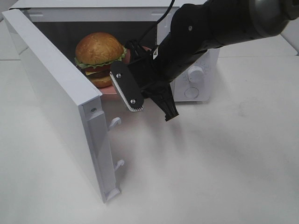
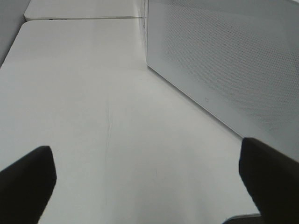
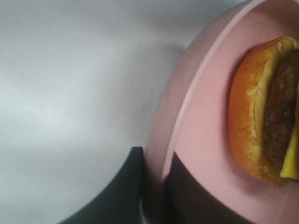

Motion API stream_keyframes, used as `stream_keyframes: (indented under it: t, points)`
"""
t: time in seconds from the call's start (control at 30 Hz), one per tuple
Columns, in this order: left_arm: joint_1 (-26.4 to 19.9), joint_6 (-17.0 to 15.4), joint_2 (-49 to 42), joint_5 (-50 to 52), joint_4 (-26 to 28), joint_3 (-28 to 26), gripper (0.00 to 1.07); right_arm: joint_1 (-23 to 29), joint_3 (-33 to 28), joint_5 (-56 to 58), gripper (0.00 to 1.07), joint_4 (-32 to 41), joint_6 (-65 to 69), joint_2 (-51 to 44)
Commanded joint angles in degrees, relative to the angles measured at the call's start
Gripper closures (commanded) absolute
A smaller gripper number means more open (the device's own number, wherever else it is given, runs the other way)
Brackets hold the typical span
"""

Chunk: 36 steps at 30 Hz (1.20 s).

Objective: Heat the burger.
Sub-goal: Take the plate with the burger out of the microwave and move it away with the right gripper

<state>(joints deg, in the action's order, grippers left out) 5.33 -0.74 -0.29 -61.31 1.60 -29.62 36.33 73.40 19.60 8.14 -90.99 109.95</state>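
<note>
Burger on its plate inside the open microwave, right arm pinching the plate rim

The burger [image 1: 99, 58] sits on a pink plate [image 3: 205, 140] in the cavity of the white microwave [image 1: 196, 79], whose door [image 1: 60, 102] hangs wide open toward the front of the counter [image 1: 210, 163]. The right gripper [image 3: 156, 186] has its 2 fingers nearly closed on the plate's edge, one above and one below the rim. The left gripper [image 2: 149, 182] hovers over bare counter beside the door, fingers spread fully apart and holding nothing
</note>
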Motion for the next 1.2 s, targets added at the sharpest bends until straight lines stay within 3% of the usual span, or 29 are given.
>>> stream_keyframes:
  t: [0.03,0.6,0.67,1.2]
  points:
    - [-0.11,0.17,-0.29,-0.06,0.23,0.0,0.07,-0.34,-3.27,-4.18,1.07,0.57,-0.17,-4.41]
    - [-0.11,0.17,-0.29,-0.06,0.23,0.0,0.07,-0.29,-19.14,-6.76,1.07,2.12,-0.11,-16.79]
    - [-0.11,0.17,-0.29,-0.06,0.23,0.0,0.07,-0.29,-22.92,-7.22,1.07,2.18,0.06,-20.8]
    - [-0.11,0.17,-0.29,-0.06,0.23,0.0,0.07,-0.29,-36.9,-7.79,1.07,2.12,1.15,-36.61]
